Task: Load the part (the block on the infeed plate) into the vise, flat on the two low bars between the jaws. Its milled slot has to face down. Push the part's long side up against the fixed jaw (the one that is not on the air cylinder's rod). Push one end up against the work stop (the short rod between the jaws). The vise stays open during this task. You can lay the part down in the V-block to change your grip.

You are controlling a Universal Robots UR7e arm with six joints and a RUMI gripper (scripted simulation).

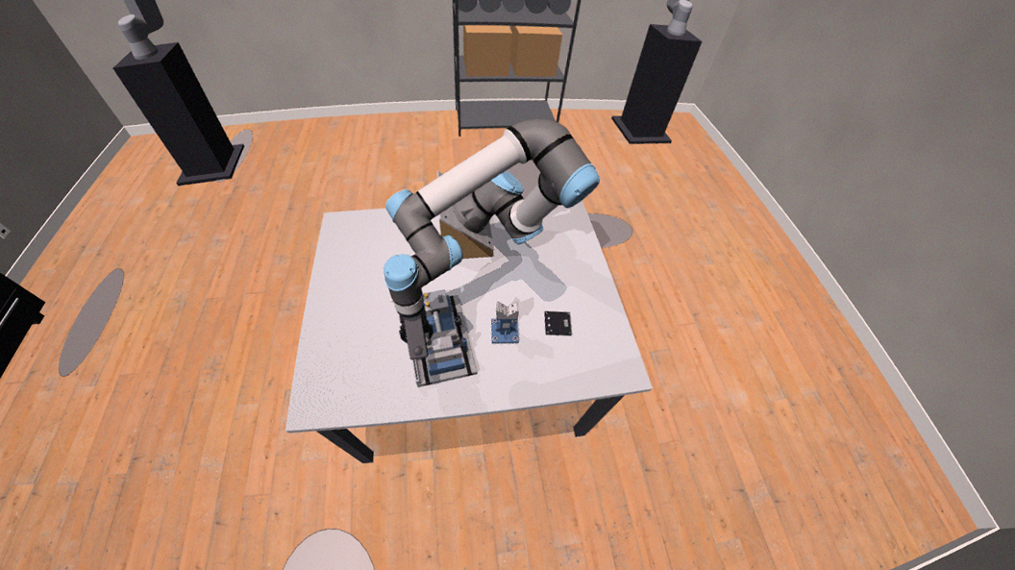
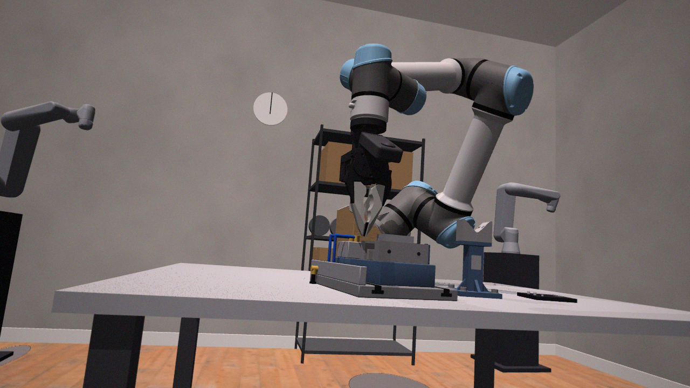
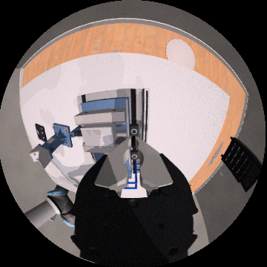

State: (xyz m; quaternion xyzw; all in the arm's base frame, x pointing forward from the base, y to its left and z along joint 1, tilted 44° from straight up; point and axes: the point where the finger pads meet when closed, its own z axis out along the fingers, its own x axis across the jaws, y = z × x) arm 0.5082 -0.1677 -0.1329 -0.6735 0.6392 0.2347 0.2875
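Note:
My gripper (image 2: 365, 234) (image 3: 133, 136) is shut with nothing between its tips. It points down beside the vise's hose-side end, low by the jaws' height. The part, a light grey block (image 3: 98, 136), lies between the jaws of the vise (image 2: 400, 274) (image 3: 104, 105). Its long side is beside the fixed jaw (image 3: 99, 119) (image 2: 407, 253); whether they touch I cannot tell. A short dark rod (image 3: 78, 133), apparently the work stop, is at its far end from my gripper. The slot and low bars are hidden. The infeed plate (image 1: 558, 324) (image 2: 545, 296) (image 3: 40, 132) holds no part.
The V-block (image 1: 506, 309) (image 2: 475, 234) (image 3: 41, 154) stands on a blue pedestal (image 2: 470, 263) between vise and infeed plate, empty. Blue hoses (image 2: 331, 248) (image 3: 136, 182) rise by the vise near my fingers. A grey side rail (image 2: 337, 271) runs along the vise.

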